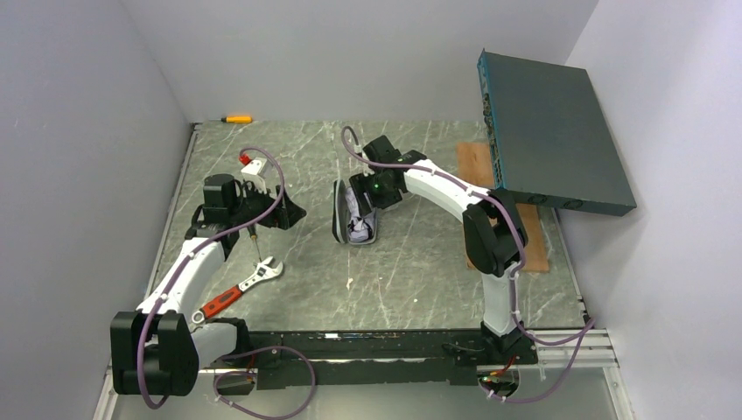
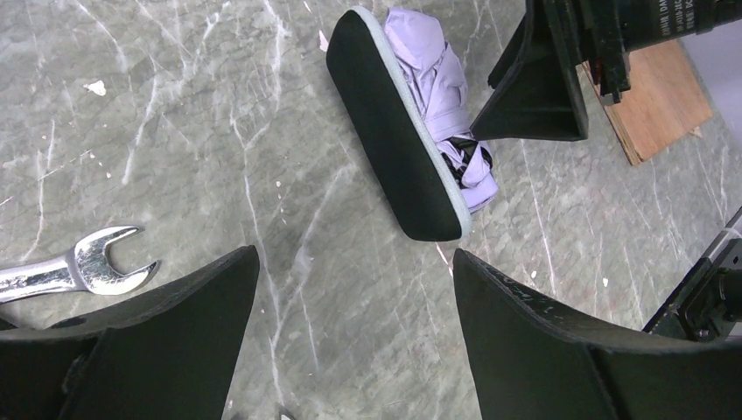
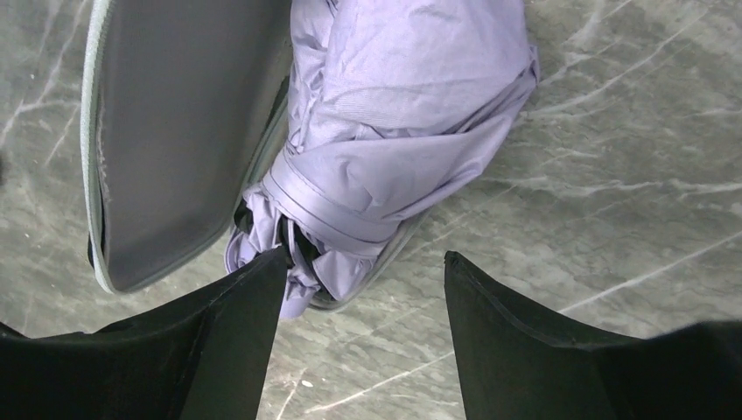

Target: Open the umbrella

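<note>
The umbrella lies folded as a pale lilac-white bundle with black showing at its near end, in an opened case at the table's middle. The case's black lid with a pale rim stands up on the bundle's left. In the right wrist view the umbrella lies just ahead of my open, empty right gripper, whose left fingertip is next to the bundle's end. My left gripper is open and empty, left of the case lid and apart from the umbrella. In the top view the left gripper and the right gripper flank the case.
A red-handled wrench lies near the left arm, its jaw in the left wrist view. A yellow-handled tool lies at the back edge. A large teal box leans at the right above a wooden board. Walls enclose three sides.
</note>
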